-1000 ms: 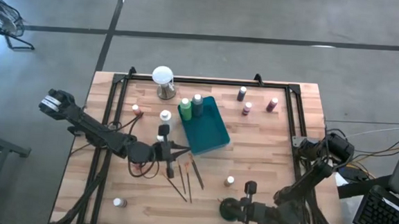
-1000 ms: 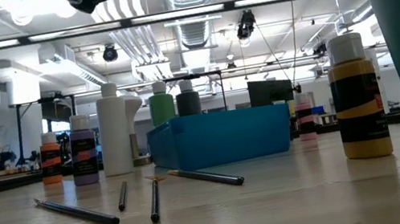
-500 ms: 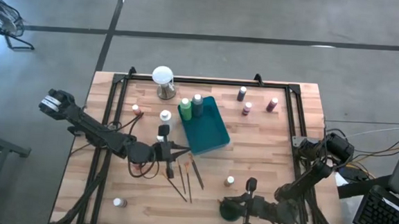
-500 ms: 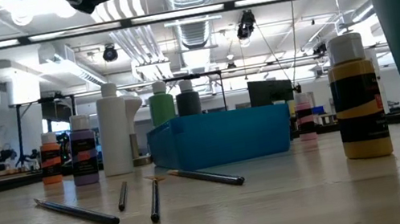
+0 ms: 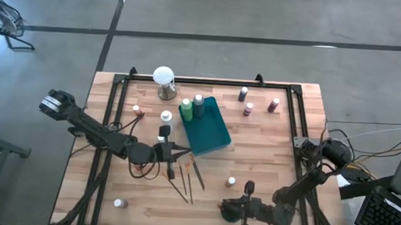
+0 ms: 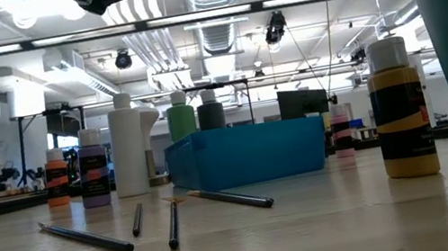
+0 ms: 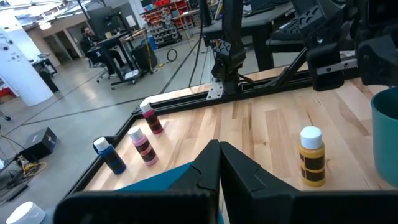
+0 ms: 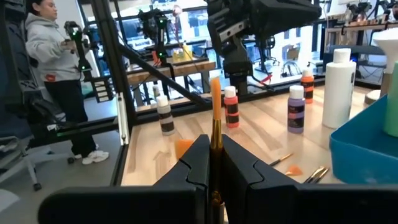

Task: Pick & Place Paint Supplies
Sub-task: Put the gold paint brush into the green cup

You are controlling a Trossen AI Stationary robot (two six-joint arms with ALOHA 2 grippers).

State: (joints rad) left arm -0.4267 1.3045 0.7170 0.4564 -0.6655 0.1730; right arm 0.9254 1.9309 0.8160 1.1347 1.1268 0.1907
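Early stage. One green and one dark grey bottle in tray (image 5: 211,135); other bottles and brushes (image 5: 184,180) scattered around tray. Right gripper (image 8: 211,163) clamped on orange brush (image 8: 214,118), well short of tray. Left gripper (image 7: 219,163) closed, empty, beside tray.

Over the last second the right arm (image 5: 300,192) draws in along the counter's (image 5: 268,148) near edge. Its right gripper (image 5: 249,189), clamped on an orange-bristled brush (image 8: 215,102), slides slightly toward the left side and a little farther in over the counter.
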